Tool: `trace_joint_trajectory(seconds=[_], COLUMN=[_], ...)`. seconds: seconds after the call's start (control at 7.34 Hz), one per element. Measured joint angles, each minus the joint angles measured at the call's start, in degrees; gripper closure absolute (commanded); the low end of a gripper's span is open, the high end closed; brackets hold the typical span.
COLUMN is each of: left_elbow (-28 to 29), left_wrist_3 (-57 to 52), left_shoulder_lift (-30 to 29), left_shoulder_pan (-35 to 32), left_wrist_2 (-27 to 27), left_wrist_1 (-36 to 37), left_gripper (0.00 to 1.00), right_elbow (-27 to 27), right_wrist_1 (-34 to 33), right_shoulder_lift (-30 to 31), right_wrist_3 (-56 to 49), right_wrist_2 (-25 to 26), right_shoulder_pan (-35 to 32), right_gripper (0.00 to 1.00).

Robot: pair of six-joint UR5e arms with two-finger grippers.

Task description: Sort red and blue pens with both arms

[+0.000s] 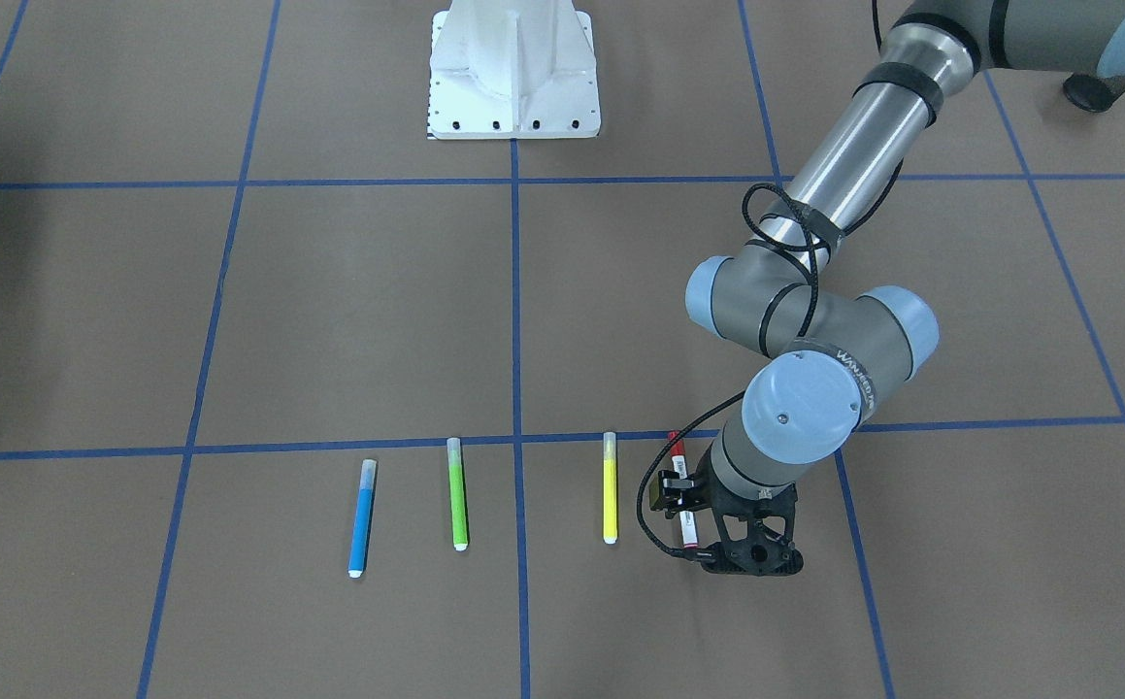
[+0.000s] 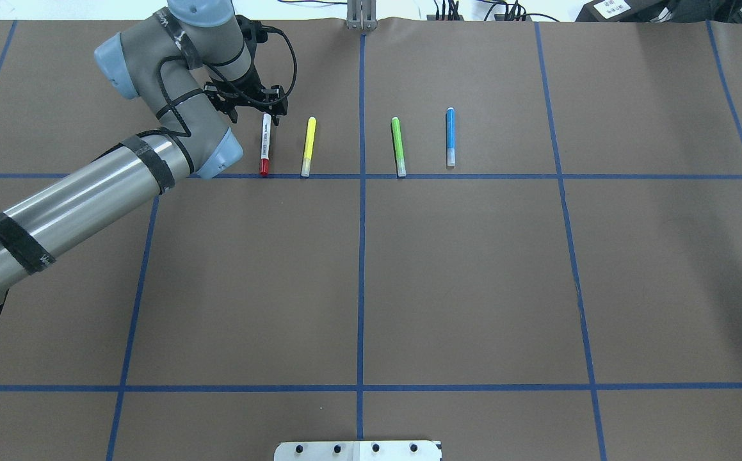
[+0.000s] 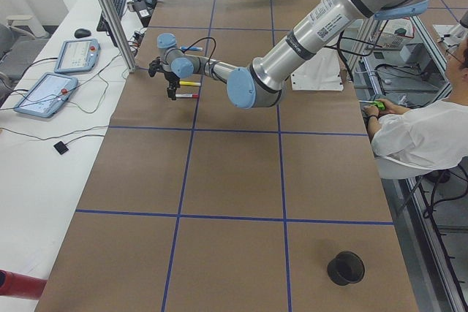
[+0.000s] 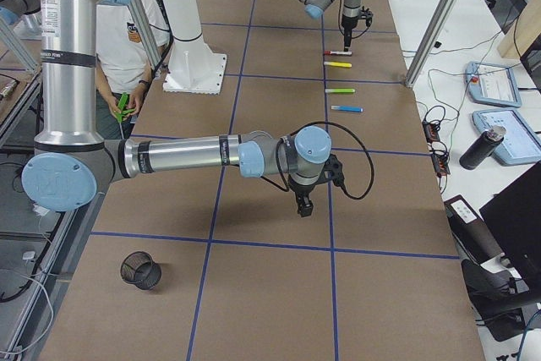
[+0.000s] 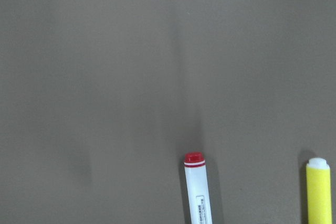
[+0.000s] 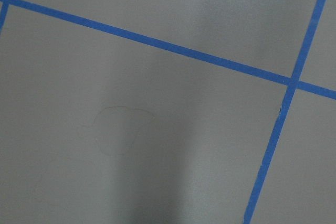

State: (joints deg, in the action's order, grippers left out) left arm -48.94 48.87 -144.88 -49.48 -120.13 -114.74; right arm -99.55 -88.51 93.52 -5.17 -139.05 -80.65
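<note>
Slim white red-capped marker (image 2: 264, 146) flat beside left gripper (image 2: 254, 102), on matte brown blue-taped table (image 2: 473, 269). Can't tell if it or right gripper (image 4: 302, 206) is spread.

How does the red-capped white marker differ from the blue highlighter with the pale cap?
The white marker with the red cap has a labelled white barrel; the blue highlighter with the pale cap has a plain blue one. The marker lies at one end of the row, by the jaws of the grey robot arm; the highlighter lies at the other end, no arm near. Both lie flat on the brown table, parallel, caps toward the robot.
</note>
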Motion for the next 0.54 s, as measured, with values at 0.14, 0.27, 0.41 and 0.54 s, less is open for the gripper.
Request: trace_joint_trajectory(seconds=[0.14, 0.27, 0.41, 0.54], left_elbow=[0.81, 1.53, 2.01, 2.26], left_wrist_3=[1.10, 2.50, 3.25, 3.54], left_shoulder_lift=[-0.31, -0.89, -1.33, -1.53], left_shoulder_pan=[0.28, 0.66, 0.94, 1.14], left_wrist_2=[0.07, 0.23, 0.53, 0.91], left_wrist_1=[-0.79, -1.16, -1.30, -1.36], left_gripper=[0.31, 0.38, 0.41, 0.43], right_elbow=[0.06, 0.11, 0.13, 0.14], right_wrist_1=[0.00, 0.00, 0.00, 0.00], right_shoulder_lift=[0.00, 0.00, 0.00, 0.02], right_wrist_3=[-0.01, -0.01, -0.01, -0.01], right_wrist_2=[0.00, 0.02, 0.06, 0.08], right_shoulder_pan=[0.06, 0.13, 0.18, 0.21], right_gripper=[0.00, 0.00, 0.00, 0.00])
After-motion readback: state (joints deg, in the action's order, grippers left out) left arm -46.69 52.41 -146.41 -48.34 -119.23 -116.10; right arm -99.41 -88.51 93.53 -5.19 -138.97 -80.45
